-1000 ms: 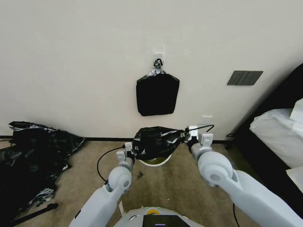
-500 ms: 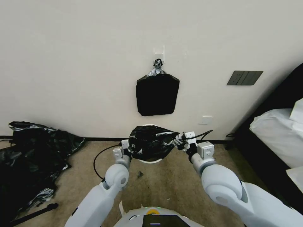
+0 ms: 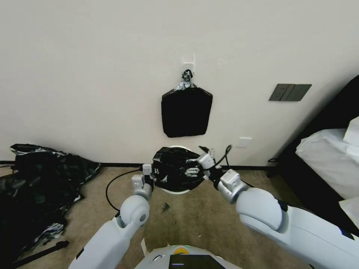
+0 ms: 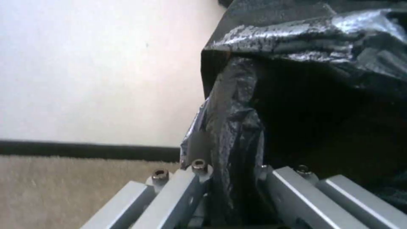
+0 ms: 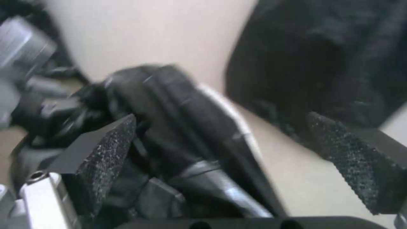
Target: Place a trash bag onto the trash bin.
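The glossy black trash bag (image 3: 175, 169) lies crumpled over the mouth of the cream-white trash bin (image 3: 175, 192), whose rim shows as thin arcs behind and in front of the bag. My left gripper (image 3: 150, 174) is at the bag's left edge. In the left wrist view the left gripper (image 4: 229, 178) is shut on a fold of the bag (image 4: 305, 79). My right gripper (image 3: 197, 163) hovers over the bag's right side. The right wrist view shows the right gripper (image 5: 229, 159) open, its fingers wide apart and the bag (image 5: 178, 105) beyond them, not gripped.
A flat black stack of bags (image 3: 186, 112) hangs on a wall hook just above the bin. A heap of black plastic sheeting (image 3: 37, 179) covers the carpet at left. A bed with white bedding (image 3: 329, 160) stands at right. A cable (image 3: 112, 190) loops beside my left arm.
My right gripper has let go of the bag's right edge, opened and swung left over the bag. The bag has shifted left and toward the wall with my left gripper, settling on the bin.
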